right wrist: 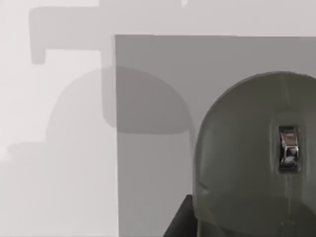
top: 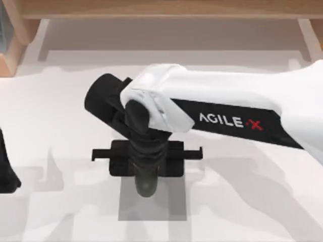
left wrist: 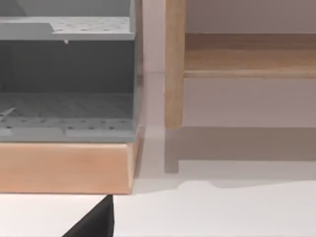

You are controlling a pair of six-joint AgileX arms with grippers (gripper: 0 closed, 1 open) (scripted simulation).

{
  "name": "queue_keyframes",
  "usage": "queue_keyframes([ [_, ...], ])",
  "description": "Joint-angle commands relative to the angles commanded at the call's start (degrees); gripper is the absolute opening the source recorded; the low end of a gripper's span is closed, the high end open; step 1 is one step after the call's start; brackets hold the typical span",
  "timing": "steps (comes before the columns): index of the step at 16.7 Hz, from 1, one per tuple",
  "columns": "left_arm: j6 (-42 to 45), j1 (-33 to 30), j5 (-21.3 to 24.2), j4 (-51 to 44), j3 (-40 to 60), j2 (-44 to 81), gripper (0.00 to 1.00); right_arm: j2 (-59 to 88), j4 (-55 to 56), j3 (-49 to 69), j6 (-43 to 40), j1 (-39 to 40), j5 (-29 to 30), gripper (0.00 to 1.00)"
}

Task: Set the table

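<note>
Over the grey pad (top: 151, 206), right gripper (top: 146, 189) perhaps holding a rounded object (right wrist: 252, 158)

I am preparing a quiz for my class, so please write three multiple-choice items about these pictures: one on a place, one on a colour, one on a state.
1. The mouse is over:
A the grey pad
B the wooden frame
C the rack
2. The pad is:
A red
B grey
C green
3. The left arm is:
A stretched over the pad
B lifting the mouse
C parked at the table's left edge

Answers:
1. A, the mouse shows against the pad, under the right gripper.
2. B, it is plain grey.
3. C, the left arm sits at the left edge of the table.
</note>
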Motion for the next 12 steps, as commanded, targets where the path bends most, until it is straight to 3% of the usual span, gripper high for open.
queue_keyframes([
  [9, 0.0, 0.0, 0.0, 0.0, 0.0, 0.0, 1.00, 0.8, -0.4, -2.0, 1.4, 0.3, -1.1, 0.00],
  [12, 0.0, 0.0, 0.0, 0.0, 0.0, 0.0, 1.00, 0.8, -0.4, -2.0, 1.4, 0.3, -1.1, 0.23],
])
